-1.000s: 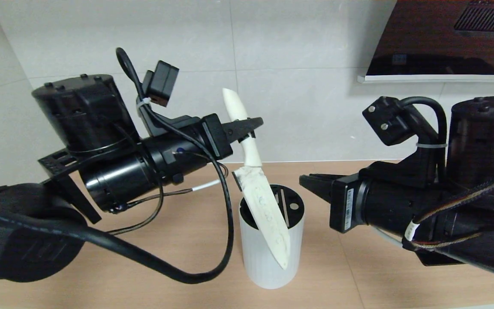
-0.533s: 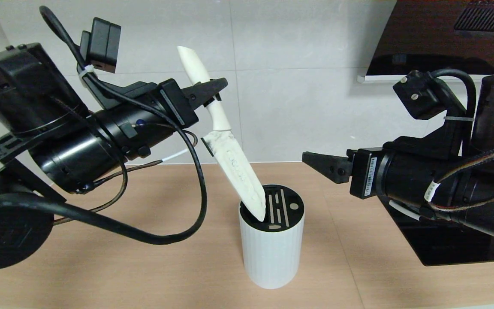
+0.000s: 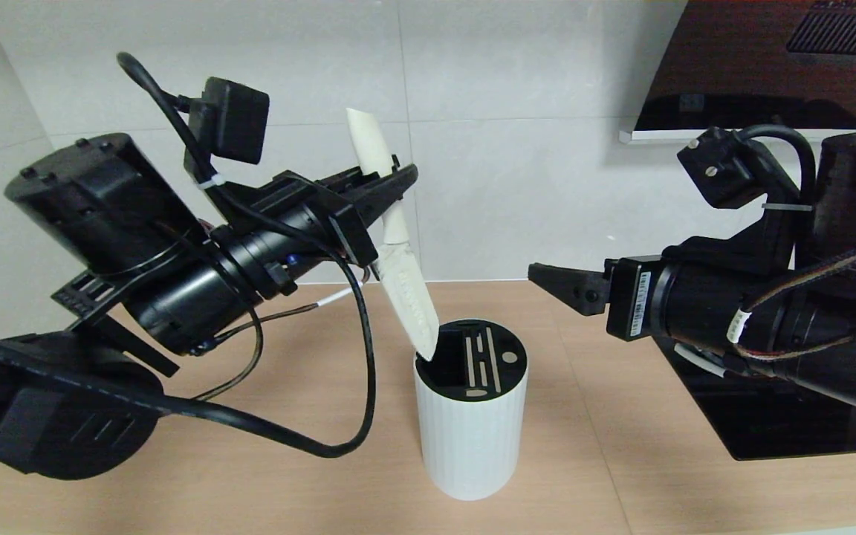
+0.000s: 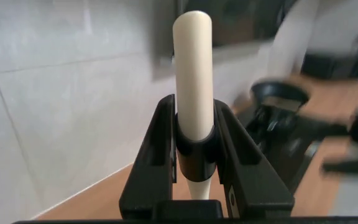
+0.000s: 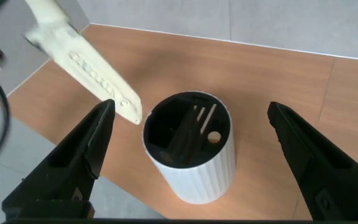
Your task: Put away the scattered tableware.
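My left gripper [image 3: 391, 186] is shut on the handle of a white knife [image 3: 406, 282], which hangs tilted with its blade pointing down. The blade tip is close to the left edge of the black slotted top of the white ribbed knife holder [image 3: 472, 431] on the wooden counter. In the left wrist view the fingers [image 4: 166, 143] clamp the knife handle [image 4: 192, 62]. My right gripper [image 3: 547, 279] hovers right of the holder, a little above its top. In the right wrist view the right gripper [image 5: 190, 107] is open, the knife holder [image 5: 194, 168] lies between its fingers, and the knife blade [image 5: 86, 59] is beside it.
A black cooktop [image 3: 777, 427] is set into the wooden counter [image 3: 250, 475] at the right. A dark range hood [image 3: 762, 67] hangs on the tiled wall above it. Bare counter surrounds the holder.
The left arm lifted the knife from in front of the holder, then brought its tip near the holder's top left edge. The right gripper rose slightly and then held.
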